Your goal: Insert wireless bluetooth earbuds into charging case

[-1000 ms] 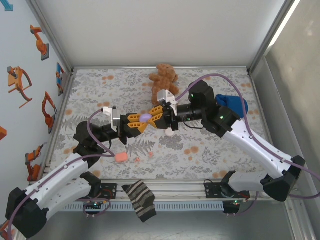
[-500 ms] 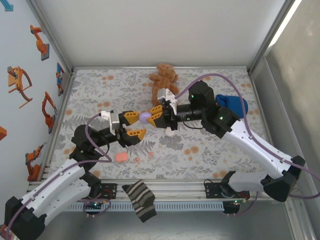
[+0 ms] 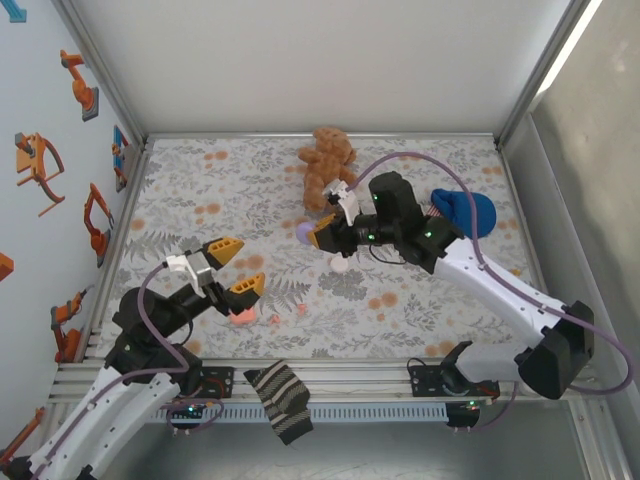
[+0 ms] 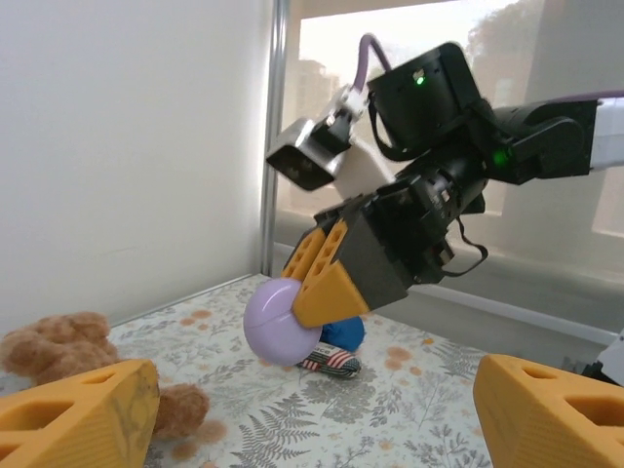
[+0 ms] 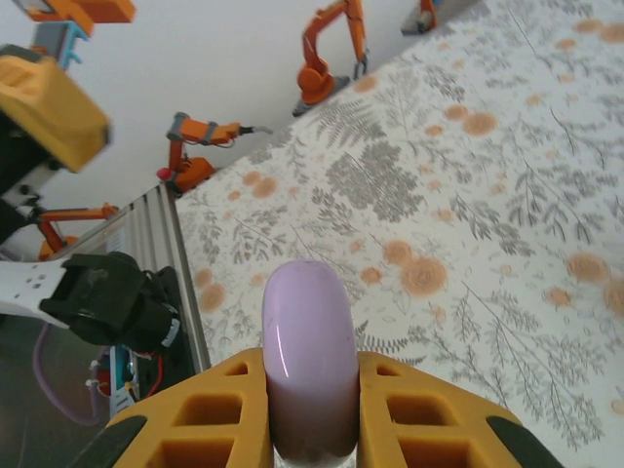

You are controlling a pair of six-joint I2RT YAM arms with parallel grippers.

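The salmon-pink charging case lies on the flowered table near the front left. Two tiny reddish earbuds lie just right of it. My left gripper hovers open above and behind the case, holding nothing; its orange fingers frame the left wrist view. My right gripper is shut on a flat round purple disc held on edge over the table's middle. That disc hangs in the air ahead of the left gripper.
A flat white disc lies partly under the right gripper. A brown teddy bear sits at the back. A blue cloth lies at the right. A striped sock drapes over the front rail.
My left gripper has let go of the purple disc, opened wide and pulled back toward the front left. The right gripper keeps the disc and has shifted slightly.
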